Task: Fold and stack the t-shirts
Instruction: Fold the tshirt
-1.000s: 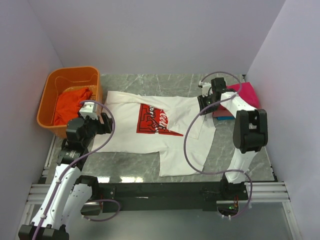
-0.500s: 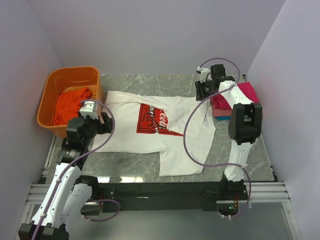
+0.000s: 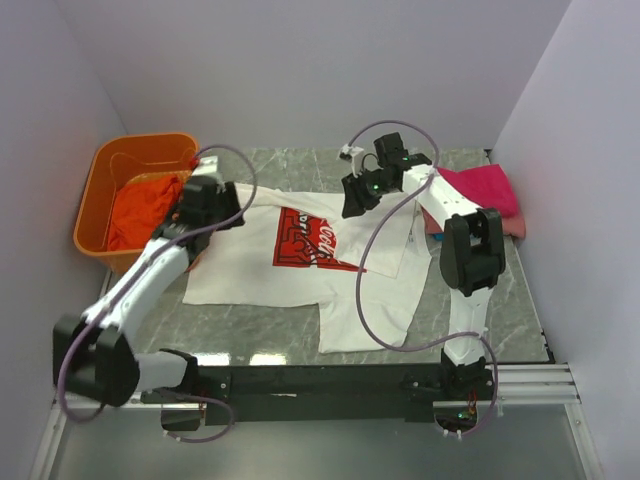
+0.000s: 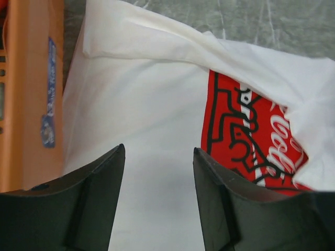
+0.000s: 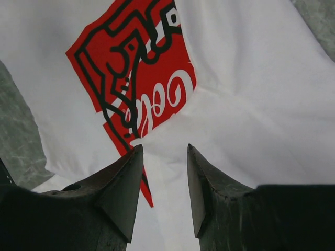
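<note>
Left gripper and right gripper have been brought over the shirt.
Both are held spread and empty, at its 10 o'clock and 1 o'clock edges.

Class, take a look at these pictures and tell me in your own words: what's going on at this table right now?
Two robot arms are working over a white t-shirt spread on the marble table, its far edge turned over. The left gripper hovers open above the shirt's side nearest the orange basket. The right gripper hovers open above the red print. Neither holds anything. An orange-red shirt lies in the basket, and folded pink and magenta shirts sit at the right.
</note>
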You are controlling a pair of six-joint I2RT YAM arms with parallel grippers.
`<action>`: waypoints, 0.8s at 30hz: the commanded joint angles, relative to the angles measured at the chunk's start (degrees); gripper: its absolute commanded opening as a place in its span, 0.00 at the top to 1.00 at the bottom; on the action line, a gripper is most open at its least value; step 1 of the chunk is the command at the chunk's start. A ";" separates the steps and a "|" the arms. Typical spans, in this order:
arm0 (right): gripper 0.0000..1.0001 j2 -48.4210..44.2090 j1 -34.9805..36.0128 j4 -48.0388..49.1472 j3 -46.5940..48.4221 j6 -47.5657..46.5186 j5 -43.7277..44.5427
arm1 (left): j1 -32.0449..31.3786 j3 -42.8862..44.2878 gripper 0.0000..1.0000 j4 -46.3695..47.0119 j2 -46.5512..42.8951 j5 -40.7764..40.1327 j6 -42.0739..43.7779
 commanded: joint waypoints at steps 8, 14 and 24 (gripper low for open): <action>0.53 -8.07 -5.85 2.74 -5.81 2.21 -2.01 | -4.03 23.72 0.39 -9.70 31.02 -21.88 -4.88; 0.53 -9.04 -6.03 3.71 -8.98 1.86 -3.68 | 0.19 34.01 0.44 -10.92 41.12 -25.02 0.93; 0.53 -8.42 -6.82 3.44 -9.33 1.60 -5.53 | 3.09 43.25 0.55 -15.41 53.35 -27.23 5.15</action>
